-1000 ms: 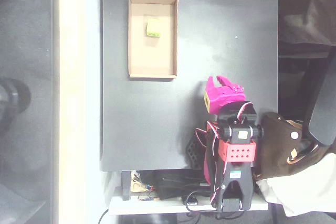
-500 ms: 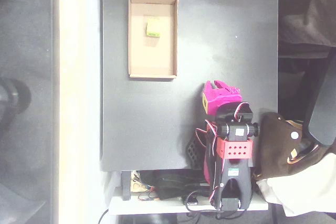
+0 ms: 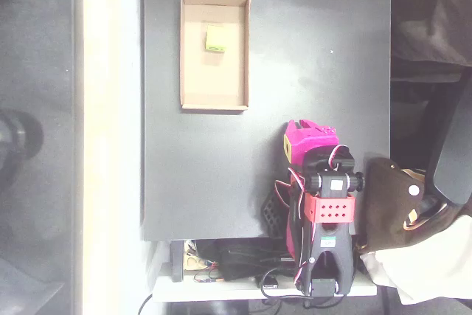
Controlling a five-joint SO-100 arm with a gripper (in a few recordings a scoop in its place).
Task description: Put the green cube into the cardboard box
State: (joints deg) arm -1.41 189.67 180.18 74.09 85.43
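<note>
1. The table (image 3: 221, 167) is a flat, matte black slab with square corners and a faintly scuffed surface.
2. One box (image 3: 186, 49) lies on it, toward the upper left in the overhead view: a shallow tan cardboard tray, rectangular, with low walls and a paler beige floor.
3. One cube (image 3: 215, 38) rests on the box floor, in the upper half and midway between the left and right walls, touching no wall. It is small, plain and lime yellow-green, with crisp edges and a slightly darker side face.
4. One arm (image 3: 330, 219) sits at the table's lower right edge, made of black and red plastic parts, the red block dotted with holes.
5. Its gripper (image 3: 308, 129) is glossy magenta with a yellowish patch, well apart from the box; the fingers are folded beneath and I cannot tell whether they are apart or together.
</note>
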